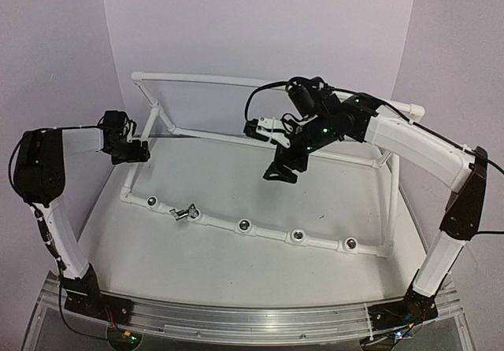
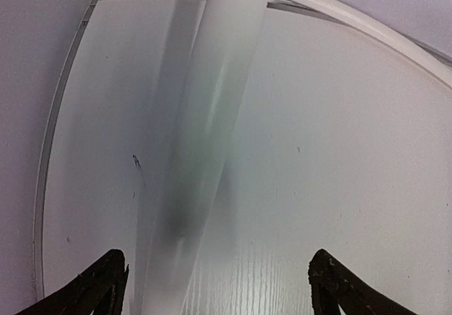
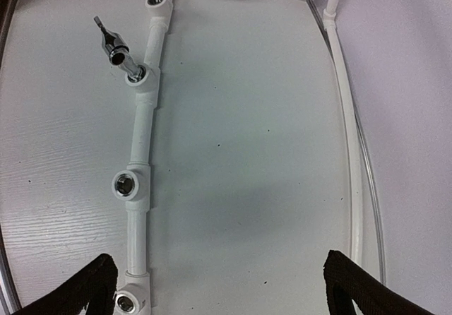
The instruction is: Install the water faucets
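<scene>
— While the right gripper [image 1: 279, 170] hangs over the table [image 1: 213, 178], where is the water faucet [image 1: 185, 212]?
— Tilted in the second socket from the left of the white pipe frame [image 1: 272, 230], well apart from both claws.
— Their jaws?
— Right: wide, empty. Left gripper [image 1: 134, 151]: wide, straddling a blurred pipe [image 2: 212, 117]; I cannot tell whether it touches.

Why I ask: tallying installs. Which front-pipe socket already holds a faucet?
The second socket from the left in the top view: a silvery faucet sticks out; the other four are bare.
</scene>
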Tool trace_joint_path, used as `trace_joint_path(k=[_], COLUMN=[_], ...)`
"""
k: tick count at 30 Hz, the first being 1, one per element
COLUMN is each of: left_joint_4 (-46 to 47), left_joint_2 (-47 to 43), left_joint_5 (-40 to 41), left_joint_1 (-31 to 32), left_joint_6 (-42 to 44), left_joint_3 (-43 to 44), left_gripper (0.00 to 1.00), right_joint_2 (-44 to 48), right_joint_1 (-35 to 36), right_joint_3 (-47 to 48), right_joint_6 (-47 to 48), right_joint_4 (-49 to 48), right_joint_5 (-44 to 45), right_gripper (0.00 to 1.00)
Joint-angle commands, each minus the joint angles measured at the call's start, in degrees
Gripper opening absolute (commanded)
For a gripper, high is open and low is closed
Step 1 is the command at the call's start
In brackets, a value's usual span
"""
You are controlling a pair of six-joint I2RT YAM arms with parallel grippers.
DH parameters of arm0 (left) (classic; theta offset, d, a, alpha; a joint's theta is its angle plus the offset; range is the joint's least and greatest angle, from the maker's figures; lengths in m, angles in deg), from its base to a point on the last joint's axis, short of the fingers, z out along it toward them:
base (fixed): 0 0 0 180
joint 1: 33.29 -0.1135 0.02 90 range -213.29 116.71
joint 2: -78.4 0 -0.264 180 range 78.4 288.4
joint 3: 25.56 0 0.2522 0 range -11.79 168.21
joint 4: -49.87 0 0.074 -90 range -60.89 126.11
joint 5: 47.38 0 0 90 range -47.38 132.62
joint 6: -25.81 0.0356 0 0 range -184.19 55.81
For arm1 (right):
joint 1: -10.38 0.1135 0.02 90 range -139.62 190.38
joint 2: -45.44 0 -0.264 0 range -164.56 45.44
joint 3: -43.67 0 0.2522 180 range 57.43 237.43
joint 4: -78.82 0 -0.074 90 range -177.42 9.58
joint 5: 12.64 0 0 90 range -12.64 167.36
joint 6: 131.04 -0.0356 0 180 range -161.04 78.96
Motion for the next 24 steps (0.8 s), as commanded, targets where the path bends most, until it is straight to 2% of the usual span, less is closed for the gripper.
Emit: trace_joint_path(k=[1,4,8,12,19,21,24], left_joint_4=[3.6,2.8,2.4,3.4,4.2,4.1,4.3], left_joint_2=[5.4,9.1,12.6,14.0,10.1,8.4,4.8], left_joint_5=[0.0,-0.2,-1.1,-2.9,-1.1,1.1,3.3], left_joint_1=[-0.4,-0.4,-0.6,-0.7,-0.1,0.8,2.5], left_joint_6=[8.0,9.8,10.8,9.9,7.1,6.6,6.1], left_joint_3=[7.1,10.4,13.2,13.5,11.1,9.8,7.0], left_gripper=[0.87,0.85,0.75,0.55,0.09,0.02,0.00], right_joint_2=[2.6,3.3,4.1,4.6,4.7,4.5,4.0], right_joint_1=[0.0,-0.1,0.0,-0.1,0.0,-0.1,0.0], right_joint_3=[-1.3,-2.0,-2.8,-2.9,-3.2,-2.7,-1.3], right_joint_6=[-0.9,-1.1,-0.7,-0.7,-0.4,0.1,1.0], right_joint_4=[1.4,1.5,2.7,3.6,3.9,4.1,4.6], right_joint_5=[-0.7,0.3,1.1,1.3,1.3,1.5,2.2], right_gripper=[0.98,0.98,0.98,0.98,0.98,0.98,0.97])
